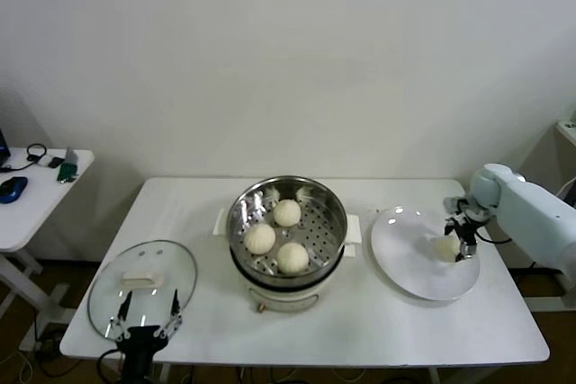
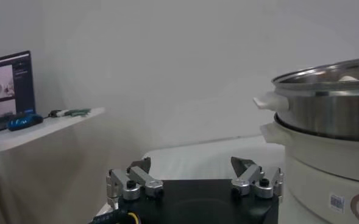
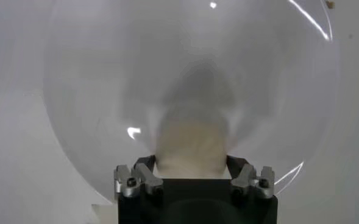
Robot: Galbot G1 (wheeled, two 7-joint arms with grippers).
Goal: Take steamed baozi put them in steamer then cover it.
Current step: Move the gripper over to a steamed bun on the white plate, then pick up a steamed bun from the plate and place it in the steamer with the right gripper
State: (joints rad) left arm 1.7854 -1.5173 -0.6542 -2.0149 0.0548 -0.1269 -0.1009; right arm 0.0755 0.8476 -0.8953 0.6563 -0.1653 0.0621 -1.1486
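Observation:
The steamer (image 1: 335,213) stands at the table's middle with three baozi (image 1: 287,212) on its perforated tray. On the white plate (image 1: 405,263) at the right lies one more baozi (image 1: 447,245). My right gripper (image 1: 461,242) is down on the plate, its fingers open on both sides of that baozi (image 3: 191,146) and starting to close. The cover (image 1: 142,287), clear glass with a cream handle, lies flat at the table's front left. My left gripper (image 1: 149,305) hangs open at the cover's near edge with nothing between its fingers. In the left wrist view the left gripper (image 2: 191,163) faces the wall, with the steamer (image 2: 331,103) off to the right.
A small white side table (image 1: 36,204) at the far left carries a blue mouse (image 1: 13,188) and cables. The plate (image 3: 94,91) reaches close to the table's right front edge. A white wall stands behind the table.

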